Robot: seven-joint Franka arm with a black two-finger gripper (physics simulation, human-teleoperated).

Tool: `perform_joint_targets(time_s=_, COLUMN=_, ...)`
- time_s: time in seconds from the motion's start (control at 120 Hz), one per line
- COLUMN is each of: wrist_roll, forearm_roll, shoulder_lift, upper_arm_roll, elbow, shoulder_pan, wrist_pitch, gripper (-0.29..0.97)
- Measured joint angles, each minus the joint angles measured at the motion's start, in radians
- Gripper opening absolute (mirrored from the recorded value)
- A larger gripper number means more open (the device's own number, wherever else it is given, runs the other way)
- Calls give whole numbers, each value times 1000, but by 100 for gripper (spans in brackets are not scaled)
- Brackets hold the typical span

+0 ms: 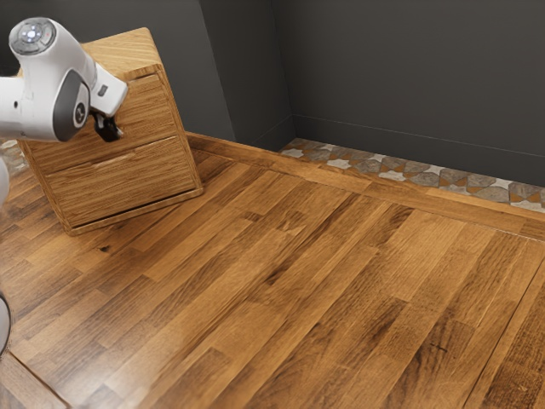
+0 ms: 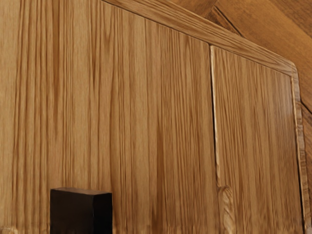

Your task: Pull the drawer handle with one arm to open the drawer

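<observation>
One wooden cabinet with two drawers stands on the floor, at the exterior view's left. The one gripper is at the upper drawer front, above the lower drawer. Whether the fingers are spread or pressed together, I cannot tell.

Two wooden drawer fronts, thin seam between

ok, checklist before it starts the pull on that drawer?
1. End effector at the upper drawer front: ok.
2. Grip on the handle: cannot tell, the handle is hidden.
3. Upper drawer shut, flush with the lower drawer: ok.
4. Cabinet flat on the floor: ok.
5. Floor in front of the drawers free of obstacles: ok.
</observation>
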Motion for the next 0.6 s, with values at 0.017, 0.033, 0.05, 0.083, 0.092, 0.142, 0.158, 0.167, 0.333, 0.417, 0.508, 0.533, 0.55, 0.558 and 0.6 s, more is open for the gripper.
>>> perform_joint_targets(time_s=0.017, wrist_roll=0, forearm_roll=0, shoulder_lift=-5, upper_arm_roll=1, elbow=-5, shoulder_pan=2, wrist_pitch=2, gripper=68)
perform_joint_targets(time_s=0.033, wrist_roll=1, forearm_roll=0, shoulder_lift=-9, upper_arm_roll=1, elbow=-8, shoulder_pan=4, wrist_pitch=4, gripper=68)
perform_joint_targets(time_s=0.05, wrist_roll=1, forearm_roll=0, shoulder_lift=-11, upper_arm_roll=1, elbow=-11, shoulder_pan=5, wrist_pitch=5, gripper=68)
perform_joint_targets(time_s=0.083, wrist_roll=2, forearm_roll=0, shoulder_lift=-15, upper_arm_roll=2, elbow=-19, shoulder_pan=6, wrist_pitch=8, gripper=68)
perform_joint_targets(time_s=0.092, wrist_roll=2, forearm_roll=0, shoulder_lift=-15, upper_arm_roll=2, elbow=-21, shoulder_pan=7, wrist_pitch=8, gripper=68)
perform_joint_targets(time_s=0.142, wrist_roll=3, forearm_roll=0, shoulder_lift=-16, upper_arm_roll=2, elbow=-33, shoulder_pan=10, wrist_pitch=11, gripper=68)
perform_joint_targets(time_s=0.158, wrist_roll=3, forearm_roll=0, shoulder_lift=-17, upper_arm_roll=2, elbow=-37, shoulder_pan=11, wrist_pitch=12, gripper=68)
perform_joint_targets(time_s=0.167, wrist_roll=4, forearm_roll=0, shoulder_lift=-17, upper_arm_roll=2, elbow=-40, shoulder_pan=11, wrist_pitch=12, gripper=68)
perform_joint_targets(time_s=0.333, wrist_roll=7, forearm_roll=1, shoulder_lift=-19, upper_arm_roll=1, elbow=-71, shoulder_pan=11, wrist_pitch=6, gripper=69)
perform_joint_targets(time_s=0.417, wrist_roll=8, forearm_roll=3, shoulder_lift=-20, upper_arm_roll=0, elbow=-76, shoulder_pan=11, wrist_pitch=0, gripper=69)
perform_joint_targets(time_s=0.508, wrist_roll=10, forearm_roll=2, shoulder_lift=-27, upper_arm_roll=0, elbow=-83, shoulder_pan=8, wrist_pitch=-5, gripper=68)
perform_joint_targets(time_s=0.533, wrist_roll=10, forearm_roll=2, shoulder_lift=-29, upper_arm_roll=-1, elbow=-85, shoulder_pan=6, wrist_pitch=-7, gripper=67)
perform_joint_targets(time_s=0.55, wrist_roll=10, forearm_roll=2, shoulder_lift=-32, upper_arm_roll=-1, elbow=-89, shoulder_pan=6, wrist_pitch=-7, gripper=66)
perform_joint_targets(time_s=0.558, wrist_roll=10, forearm_roll=2, shoulder_lift=-36, upper_arm_roll=-2, elbow=-93, shoulder_pan=5, wrist_pitch=-7, gripper=65)
perform_joint_targets(time_s=0.6, wrist_roll=11, forearm_roll=5, shoulder_lift=-54, upper_arm_roll=-5, elbow=-112, shoulder_pan=3, wrist_pitch=-8, gripper=63)
